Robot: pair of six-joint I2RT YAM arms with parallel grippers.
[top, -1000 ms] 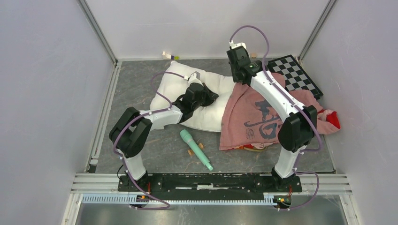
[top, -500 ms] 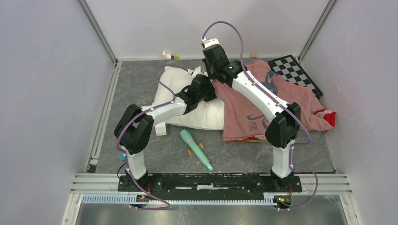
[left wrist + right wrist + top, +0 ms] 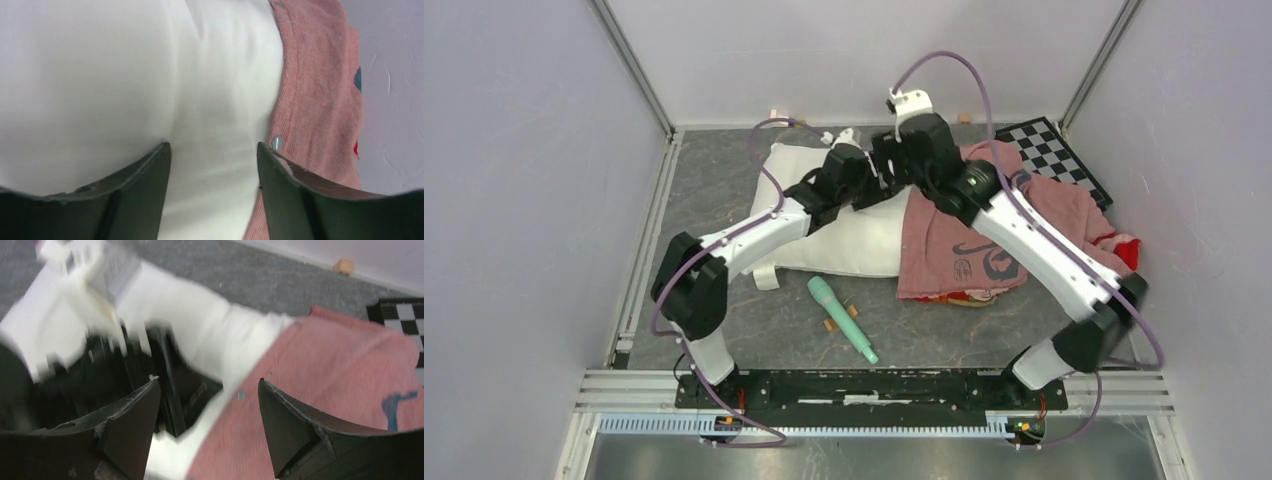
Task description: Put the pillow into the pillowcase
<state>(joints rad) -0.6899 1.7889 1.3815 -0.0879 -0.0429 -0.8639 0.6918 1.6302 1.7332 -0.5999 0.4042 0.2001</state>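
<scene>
Top external shows the gray table under everything, with both arms reaching to its far side, where their wrists meet above the join of cushion and fabric.

The pillow lies mostly outside the pillowcase; only its end nearest the fabric is covered by the pinkish hem. In the left wrist view the left gripper stands released, its fingers spread. The white pillow fills the space between and beyond them, but neither finger is seen pinching it. The pillowcase hem runs just outside the right-hand finger.

The right gripper is also released and holds nothing. This view is blurred. Ahead of its jaws, toward the left-hand finger, sits the black wrist of the left arm on the pillow. Ahead of the right-hand finger spreads the pillowcase, which bears a dark blue mark.

The checkerboard lies beyond the fabric, well to the side of both pairs of jaws. A green stick-shaped object rests behind both grippers, toward the arm bases, with small tan pieces beside it. A round snap sits on the hem, seen just beside the left gripper's right-hand fingertip.
</scene>
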